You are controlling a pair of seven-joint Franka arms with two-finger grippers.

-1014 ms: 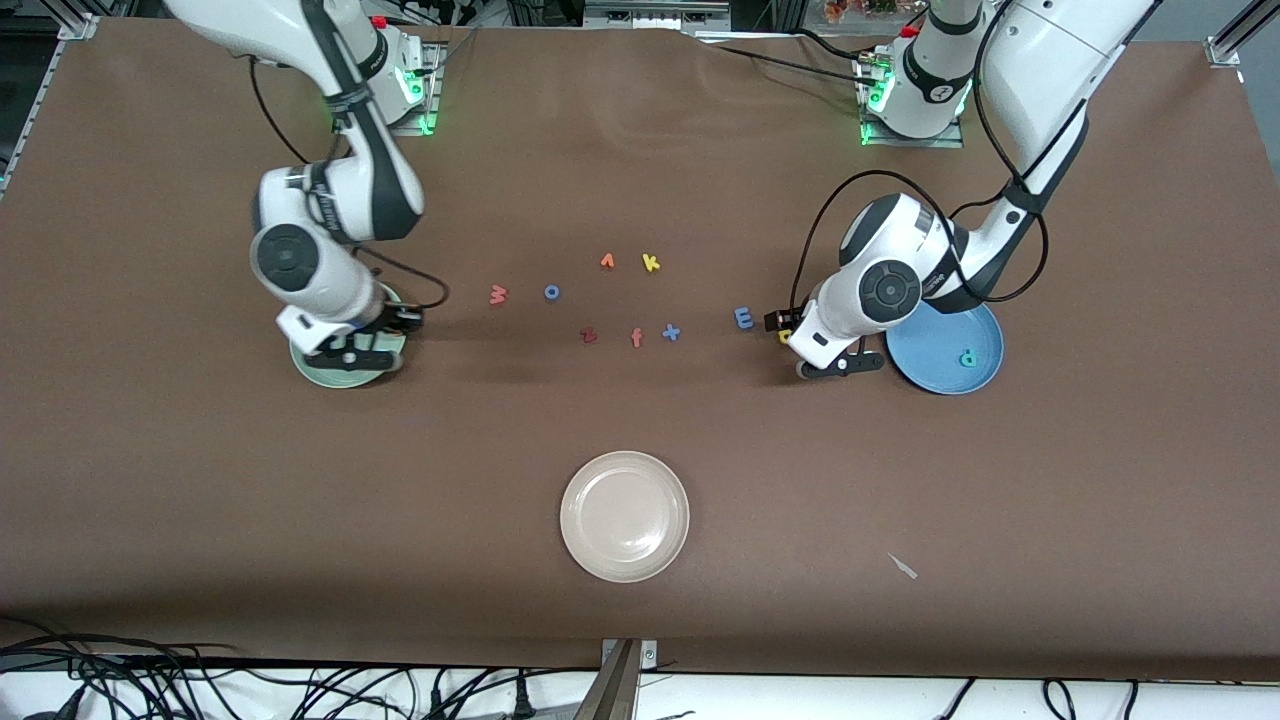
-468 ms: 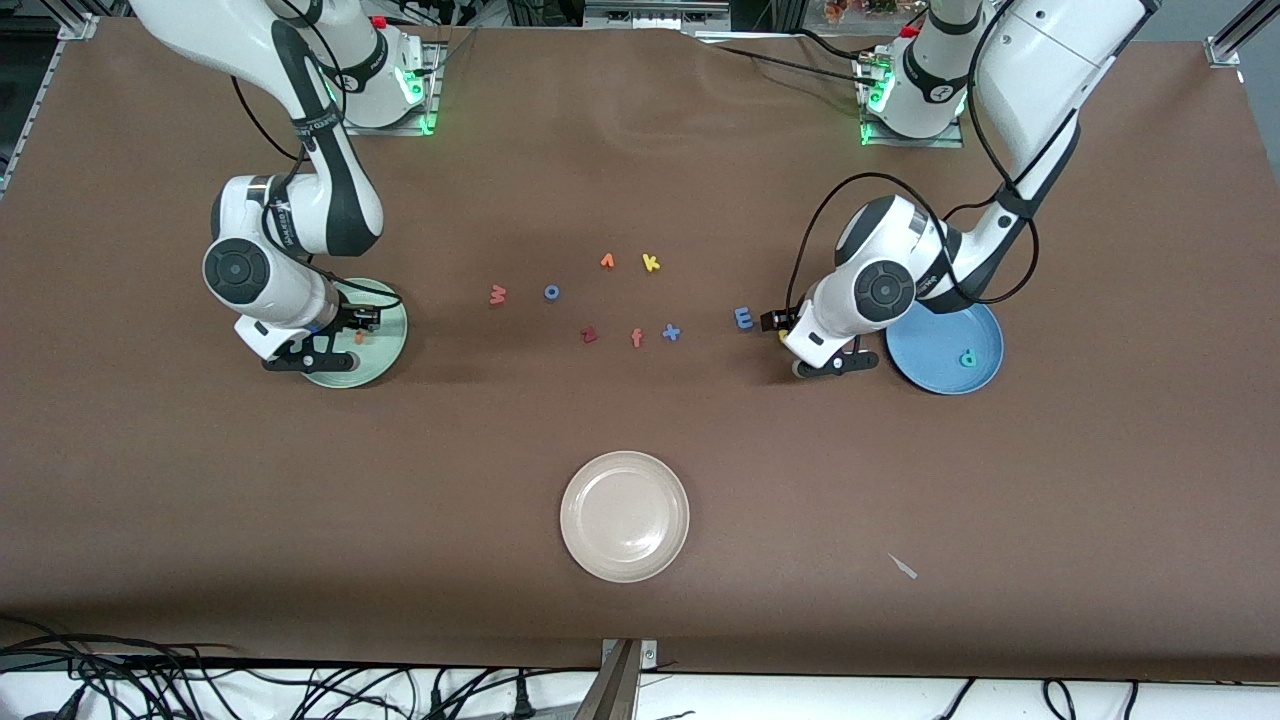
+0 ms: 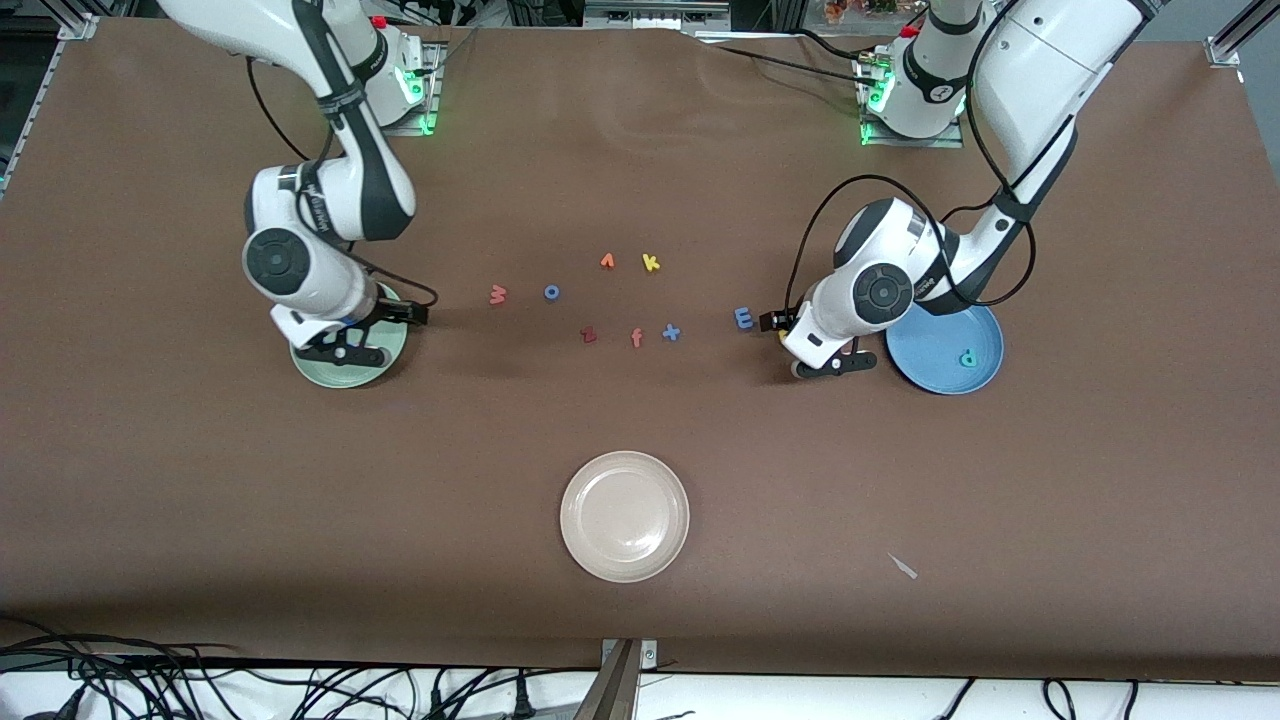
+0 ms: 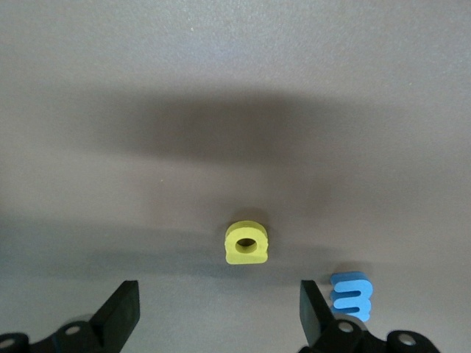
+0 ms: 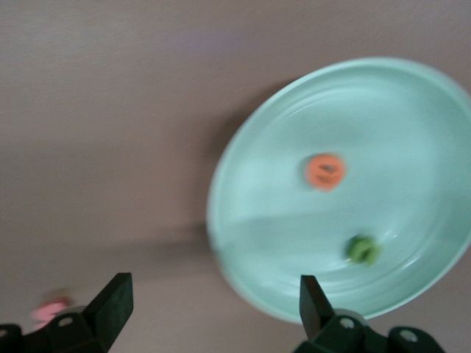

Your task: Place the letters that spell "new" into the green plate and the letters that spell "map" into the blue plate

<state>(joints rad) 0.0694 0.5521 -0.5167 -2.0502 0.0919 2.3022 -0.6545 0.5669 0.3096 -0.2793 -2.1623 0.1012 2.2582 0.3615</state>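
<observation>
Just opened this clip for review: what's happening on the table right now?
Two arms are sorting foam letters into plates. The right gripper, open and empty, hangs over the green plate, where the orange e and green n already lie; the pink w is on the table. The left gripper is open over the yellow a, beside the blue m. The teal p is in the blue plate.

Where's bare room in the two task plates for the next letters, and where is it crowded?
The blue plate holds only the teal p, so most of its floor is bare. The green plate has the orange e and green n near its middle; its rim band is free. The loose letter cluster between the arms, around the dark red z, is crowded.
</observation>
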